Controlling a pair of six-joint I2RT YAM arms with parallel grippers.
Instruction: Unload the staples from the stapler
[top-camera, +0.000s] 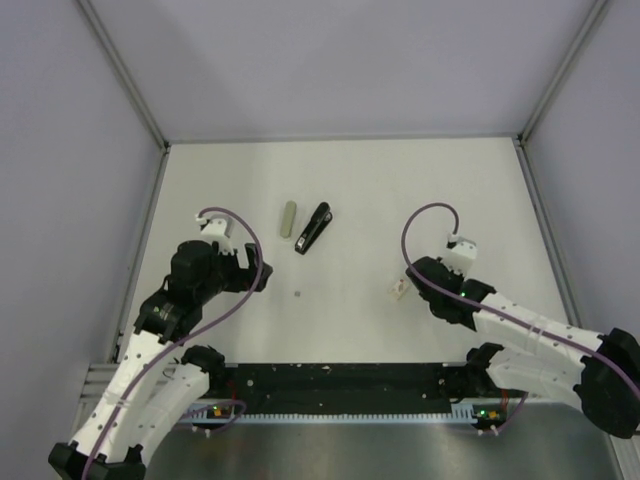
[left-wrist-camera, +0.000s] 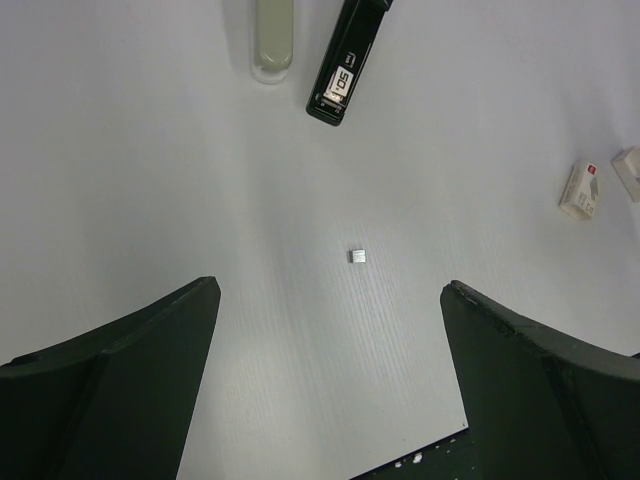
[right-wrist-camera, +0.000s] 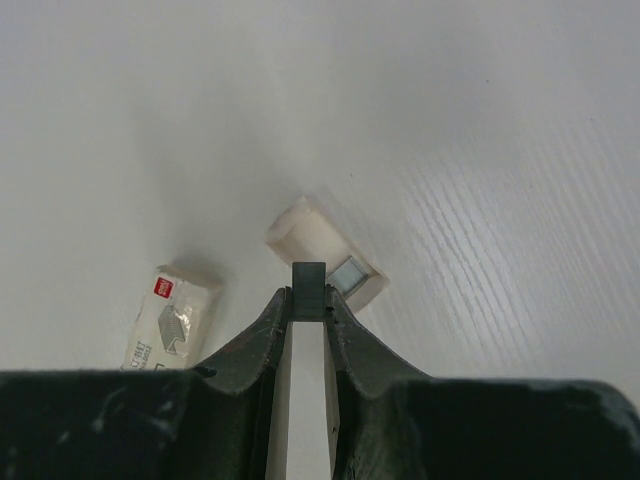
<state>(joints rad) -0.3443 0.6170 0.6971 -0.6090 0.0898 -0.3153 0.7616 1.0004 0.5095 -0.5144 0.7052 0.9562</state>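
Observation:
The black stapler lies closed on the white table, left of centre; in the left wrist view it is at the top. My left gripper is open and empty, hovering near-left of the stapler, its jaws wide apart over bare table. My right gripper is shut on a small grey strip of staples, held at the fingertips just above an open white staple tray with staples inside.
A grey oblong bar lies just left of the stapler, also in the left wrist view. A tiny staple piece lies on the table between the arms. A white staple box sleeve lies beside the tray.

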